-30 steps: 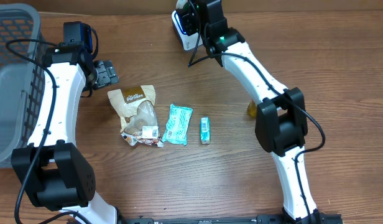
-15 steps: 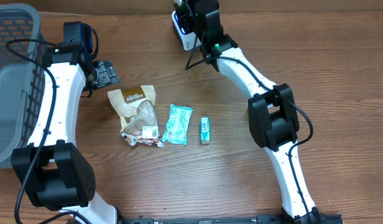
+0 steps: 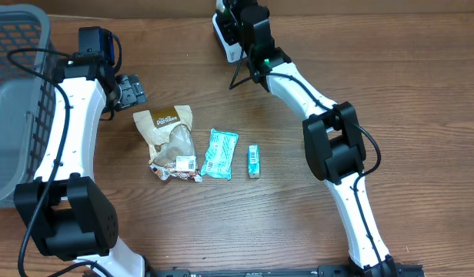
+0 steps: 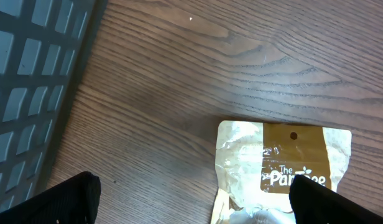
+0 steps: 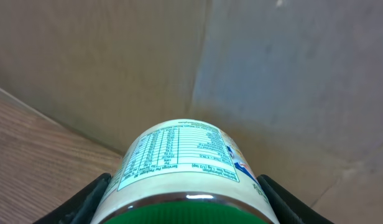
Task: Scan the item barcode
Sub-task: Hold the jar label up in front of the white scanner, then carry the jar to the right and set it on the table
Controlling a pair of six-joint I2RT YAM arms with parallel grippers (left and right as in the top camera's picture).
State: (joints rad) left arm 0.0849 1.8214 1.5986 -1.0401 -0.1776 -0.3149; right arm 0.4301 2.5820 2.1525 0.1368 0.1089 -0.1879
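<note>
Wooden tabletop from overhead carries a grey mesh plastic basket, brown foil snack pouch, teal wrapper and small teal box; the left wrist view shows the left gripper spread wide, empty above that pouch; the right wrist view shows the right gripper clamped on a white-labelled cylindrical tub with a green rim, raised before a brown cardboard wall.

brown pouch reading "The Par…", jar label illegible

This looks like a robotics lab staged as a shop checkout. A snack bag lies on a wood-grain table near a grey shopping basket.
</note>
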